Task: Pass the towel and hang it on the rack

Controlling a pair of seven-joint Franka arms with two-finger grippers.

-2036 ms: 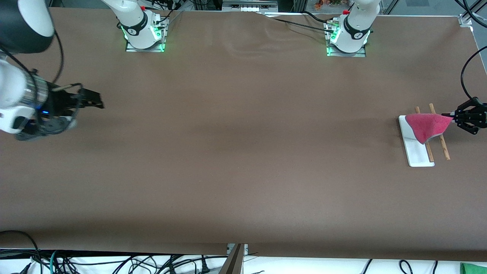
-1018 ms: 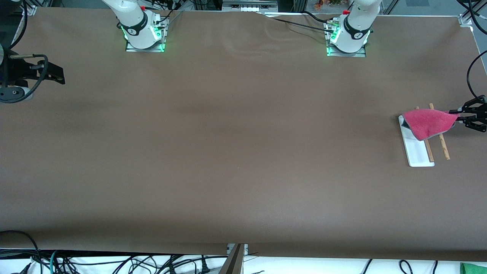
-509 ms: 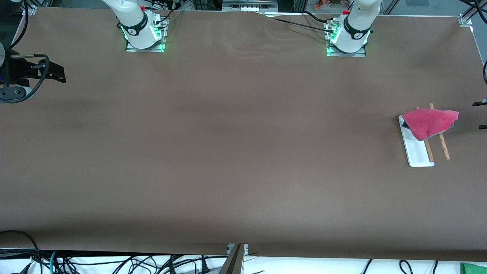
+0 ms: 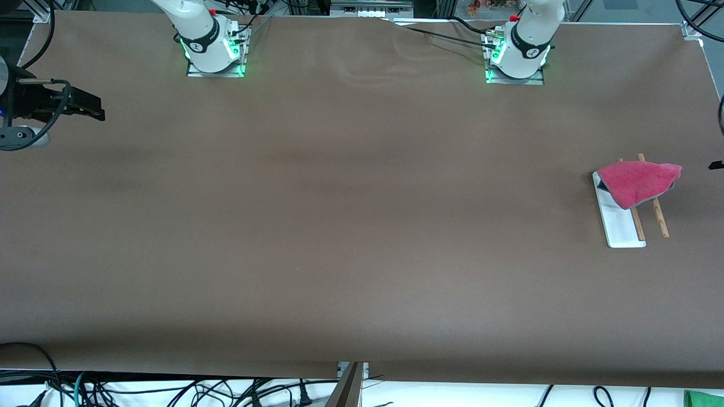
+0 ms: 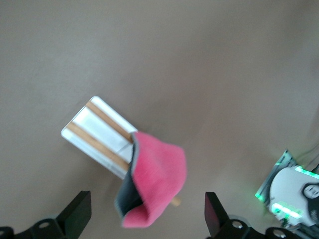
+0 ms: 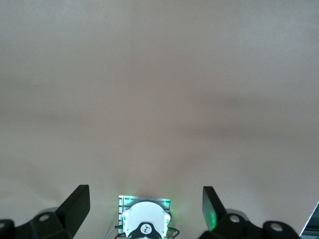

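The towel [image 4: 639, 182], red-pink with a grey underside, hangs draped over the two brown rods [image 4: 659, 219] of the rack, above its white base [image 4: 621, 229], near the left arm's end of the table. Nothing holds it. In the left wrist view the towel [image 5: 158, 175] hangs over the rack [image 5: 94, 130], with my left gripper [image 5: 145, 218] open and empty, drawn back from it. Only a tip of that gripper shows at the front view's edge [image 4: 717, 165]. My right gripper [image 4: 90, 108] waits open and empty over the right arm's end of the table [image 6: 143, 205].
The brown table cover [image 4: 362, 226] is bare between the two ends. The arm bases [image 4: 215, 53] [image 4: 517, 56] stand along the edge farthest from the front camera. A bright green cloth scrap [image 4: 704, 398] lies off the table's near edge, among cables.
My left gripper opened, let go of the towel's corner and drew away almost out of the front view. The towel stays draped on the rods. My right gripper pulled back to its end.
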